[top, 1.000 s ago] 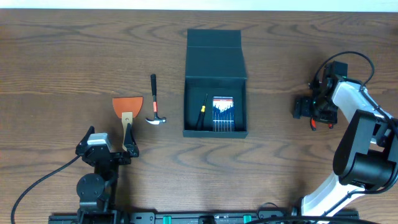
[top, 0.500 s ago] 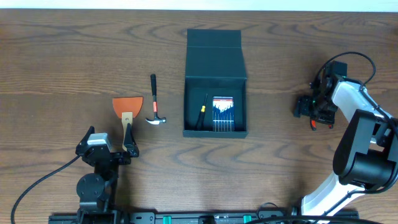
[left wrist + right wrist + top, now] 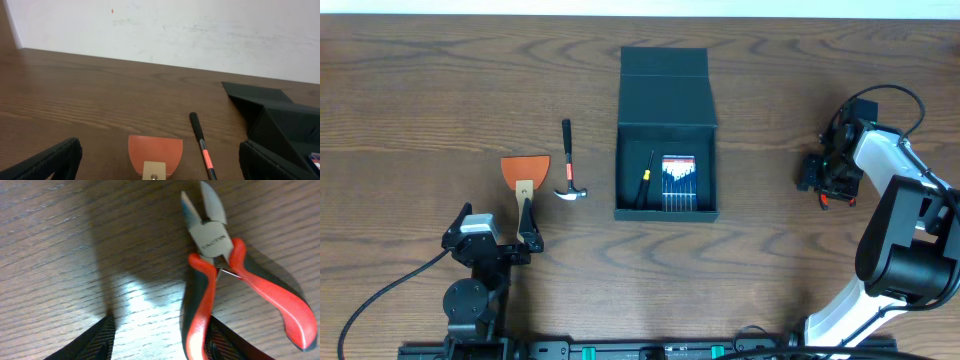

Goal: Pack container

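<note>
The container (image 3: 666, 95) is a dark teal-green box standing open at the table's middle, lid flap laid back; it also shows in the left wrist view (image 3: 280, 117). Inside lie a black tool (image 3: 646, 180) and a pack of bits (image 3: 680, 172). An orange-bladed scraper (image 3: 525, 170) and a small hammer (image 3: 568, 160) lie left of it. My left gripper (image 3: 490, 243) is open at the scraper's handle. My right gripper (image 3: 817, 178) is open low over red-handled pliers (image 3: 220, 255), with one handle between the fingers (image 3: 157, 340), against the right finger.
The hammer's handle (image 3: 201, 142) lies between the scraper and the container. A white wall (image 3: 165, 30) rises beyond the table's far edge. The right arm's cable (image 3: 885, 90) loops above its wrist.
My right gripper has shifted slightly to the right over the pliers. The left arm and the other things have not moved.
</note>
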